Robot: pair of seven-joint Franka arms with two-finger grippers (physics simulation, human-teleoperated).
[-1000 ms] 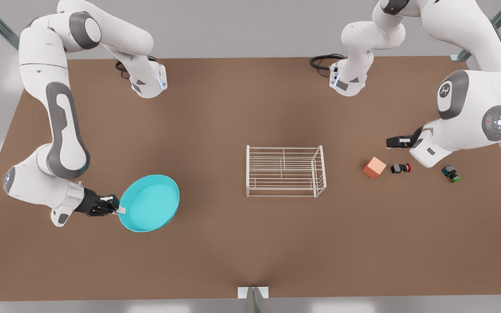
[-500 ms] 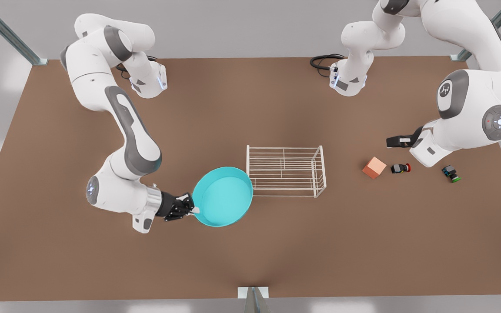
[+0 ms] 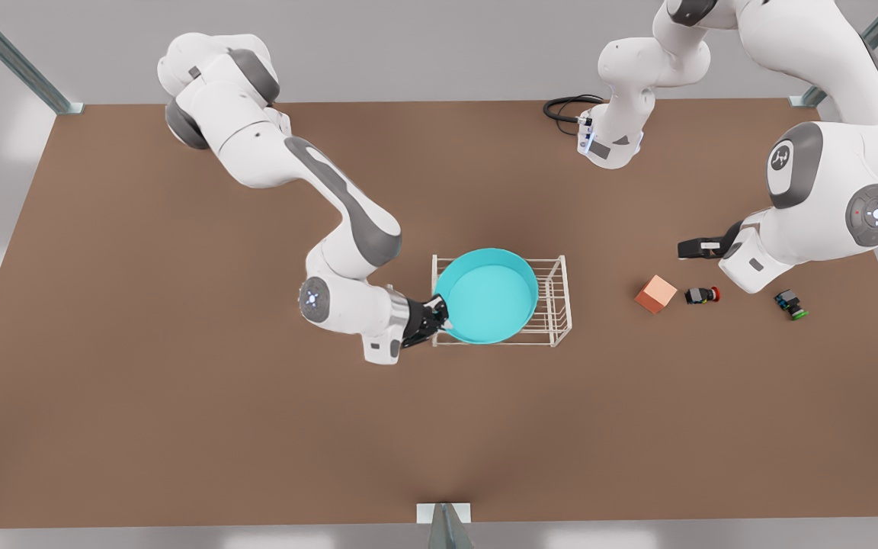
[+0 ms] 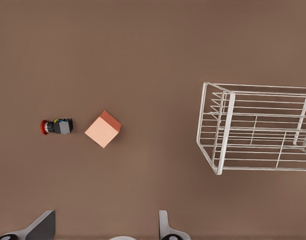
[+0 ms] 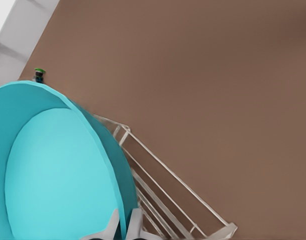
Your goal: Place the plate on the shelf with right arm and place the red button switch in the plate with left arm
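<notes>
Two arms share the brown counter (image 3: 180, 427) in the front view: the right pincer (image 3: 441, 316) clamps the turquoise plate (image 3: 486, 296) by its rim above the white shelf (image 3: 557, 305), while the left pincer (image 3: 684, 249) hovers, spread and empty, near the red button switch (image 3: 703, 295) beside an orange cube (image 3: 655, 294). The left wrist view shows the switch lying apart from the shelf. The right wrist view shows fingers (image 5: 113, 224) pinching the plate's rim.
</notes>
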